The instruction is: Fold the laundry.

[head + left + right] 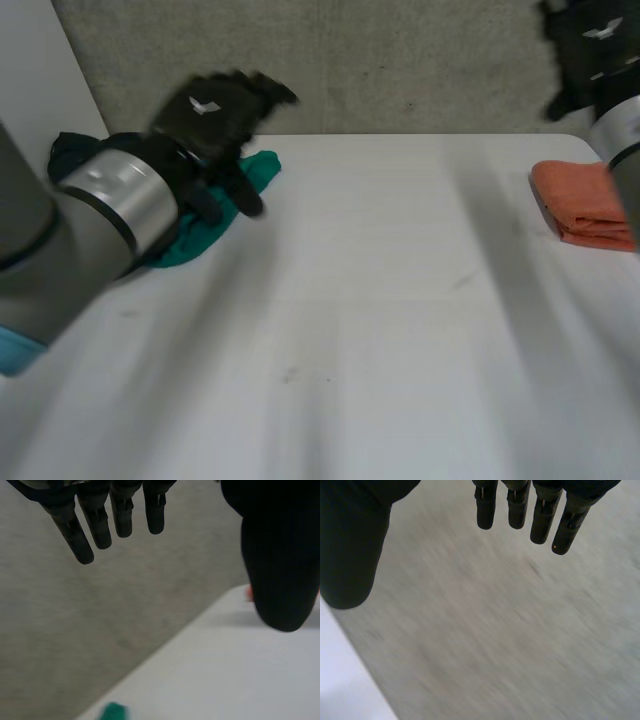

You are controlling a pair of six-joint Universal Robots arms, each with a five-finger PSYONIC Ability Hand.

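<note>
The left hand (215, 112), spread and empty like the right hand (588, 45), is swinging fast through the air, well above the table.

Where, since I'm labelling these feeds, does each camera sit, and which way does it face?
Head view: between and behind the arms, looking down at the white table; left robot hand raised in front of the teal cloth, right robot hand raised near the orange cloth.
Left wrist view: on that wrist, looking past its straight fingers at the grey backdrop and table edge.
Right wrist view: likewise, past straight fingers at grey backdrop.
Shared: head and left wrist both show the teal cloth.
</note>
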